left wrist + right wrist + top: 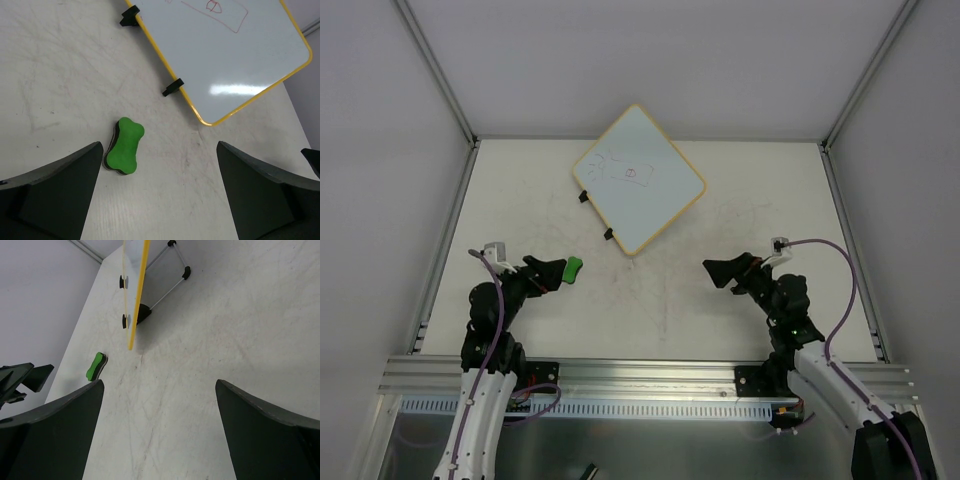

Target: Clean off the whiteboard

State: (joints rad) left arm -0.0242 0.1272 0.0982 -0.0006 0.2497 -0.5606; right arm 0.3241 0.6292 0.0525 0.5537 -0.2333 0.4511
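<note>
The whiteboard [640,180] with a yellow-orange rim stands propped at the far middle of the table, with a red drawing [631,172] and faint lines on it. It also shows in the left wrist view [235,60], with two black clips [173,86] on its near edge. In the right wrist view it is seen edge-on [135,295]. A green bone-shaped eraser [573,268] lies flat on the table [124,146]. My left gripper [552,272] is open and empty just left of the eraser [160,200]. My right gripper [718,270] is open and empty over bare table [160,435].
A wire stand [172,267] with black feet props the board from behind. Metal rails [445,230] edge the table on both sides, with white walls around. The tabletop [660,300] is scuffed.
</note>
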